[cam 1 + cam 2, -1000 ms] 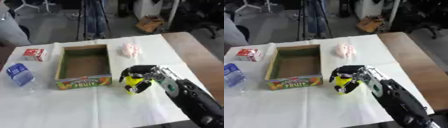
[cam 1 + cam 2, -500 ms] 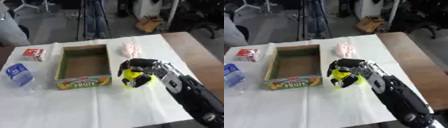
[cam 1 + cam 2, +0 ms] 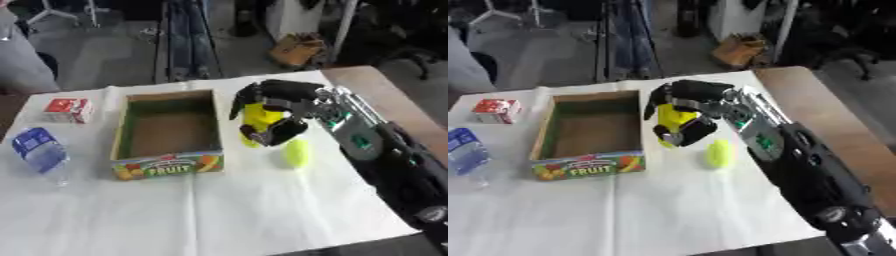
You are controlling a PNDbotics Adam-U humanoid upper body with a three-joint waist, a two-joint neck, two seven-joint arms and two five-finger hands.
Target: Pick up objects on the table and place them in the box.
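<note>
My right hand (image 3: pixel 278 100) is shut on a yellow object (image 3: pixel 259 116) and holds it above the cloth, just right of the cardboard fruit box (image 3: pixel 164 166). The box is open-topped and nothing shows inside it. A yellow-green oval thing (image 3: pixel 296 152) lies on the white cloth just below the hand. Left of the box stands a small red and white carton (image 3: pixel 67 110). A blue-labelled clear bottle (image 3: pixel 38 151) lies near the left edge. The hand covers the spot where a pink object lay. My left hand shows in neither view.
The white cloth (image 3: pixel 262 210) covers most of the table, with brown tabletop (image 3: pixel 824 100) bare on the right. Beyond the far edge are a stand's legs (image 3: pixel 188 40), a cardboard box on the floor (image 3: pixel 297 47) and a person's sleeve (image 3: pixel 22 65) at the upper left.
My right hand has risen and moved up-left with the yellow object, closer to the box's right wall. A yellow-green oval now shows on the cloth below it. The pink object is now covered.
</note>
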